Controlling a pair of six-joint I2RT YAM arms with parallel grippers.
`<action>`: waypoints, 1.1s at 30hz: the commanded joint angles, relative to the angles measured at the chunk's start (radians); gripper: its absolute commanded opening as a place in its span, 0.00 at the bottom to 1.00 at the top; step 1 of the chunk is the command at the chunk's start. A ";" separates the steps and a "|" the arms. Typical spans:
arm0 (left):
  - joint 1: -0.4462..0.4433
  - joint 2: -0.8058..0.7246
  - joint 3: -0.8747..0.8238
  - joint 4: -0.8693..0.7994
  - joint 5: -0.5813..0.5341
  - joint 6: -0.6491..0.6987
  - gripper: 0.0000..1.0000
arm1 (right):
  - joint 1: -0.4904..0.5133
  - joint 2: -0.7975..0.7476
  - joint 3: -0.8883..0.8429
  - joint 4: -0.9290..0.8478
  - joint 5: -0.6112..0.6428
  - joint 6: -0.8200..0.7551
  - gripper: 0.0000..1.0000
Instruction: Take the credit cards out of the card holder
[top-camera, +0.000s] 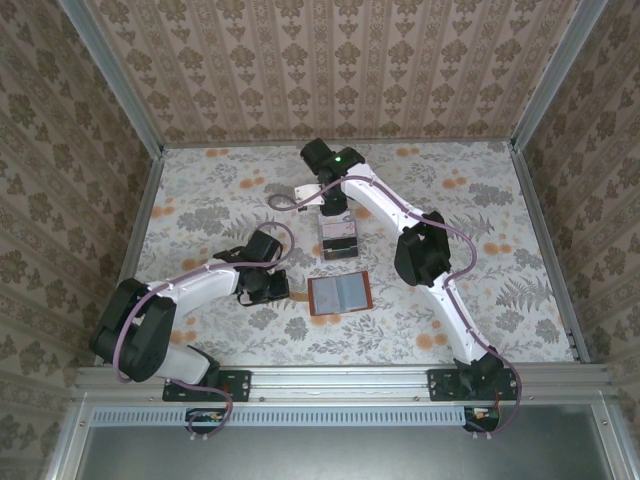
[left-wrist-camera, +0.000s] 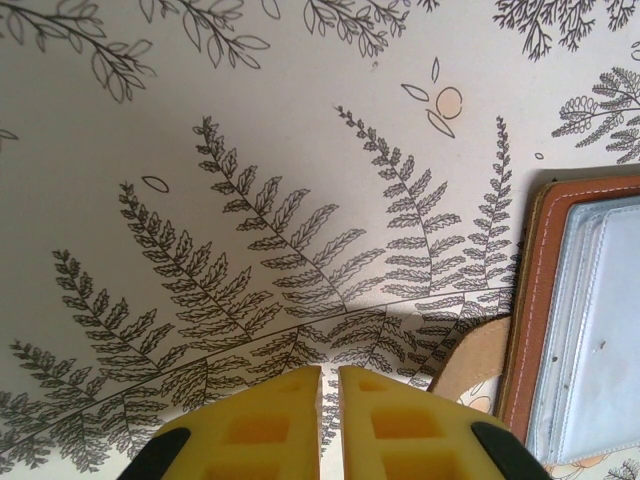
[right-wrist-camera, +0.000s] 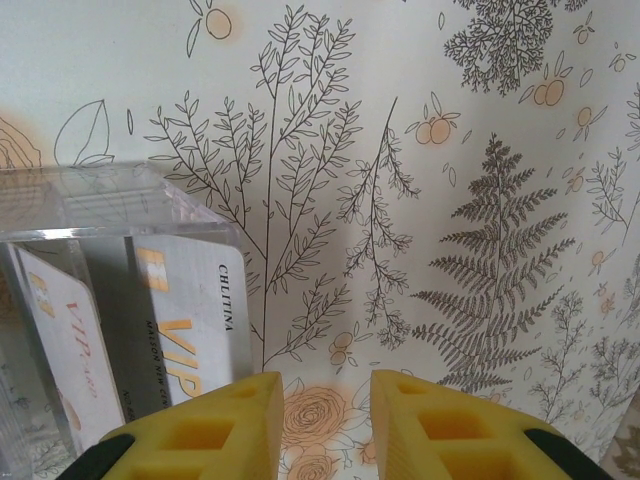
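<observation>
The card holder (top-camera: 340, 294) lies open on the table, reddish-brown rim around grey-blue pockets. In the left wrist view the card holder (left-wrist-camera: 585, 320) is at the right edge, and its tan side tab (left-wrist-camera: 478, 358) sticks out toward my left gripper (left-wrist-camera: 330, 372). That left gripper (top-camera: 268, 295) hangs just left of the holder, shut with only a slit between the yellow pads and nothing in it. Credit cards (right-wrist-camera: 185, 320) stand in a clear plastic tray (right-wrist-camera: 110, 200). My right gripper (right-wrist-camera: 327, 378) is open beside that tray, holding nothing. It hovers at the tray's far end (top-camera: 331, 212).
The clear tray (top-camera: 337, 240) sits just beyond the card holder, mid-table. A pinkish card (right-wrist-camera: 70, 340) leans next to the pale VIP card inside it. Patterned walls close in the floral tabletop on three sides. The right arm's forearm (top-camera: 420, 250) crosses right of the holder.
</observation>
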 joint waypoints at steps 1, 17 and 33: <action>0.008 -0.015 -0.008 -0.010 0.016 -0.005 0.14 | 0.004 -0.048 -0.010 0.002 0.014 0.014 0.31; -0.030 -0.064 0.041 -0.017 0.011 0.001 0.14 | 0.005 -0.272 -0.228 0.113 -0.024 0.417 0.32; -0.150 0.070 0.152 0.027 -0.017 -0.013 0.09 | 0.006 -0.760 -1.030 0.552 -0.289 1.169 0.26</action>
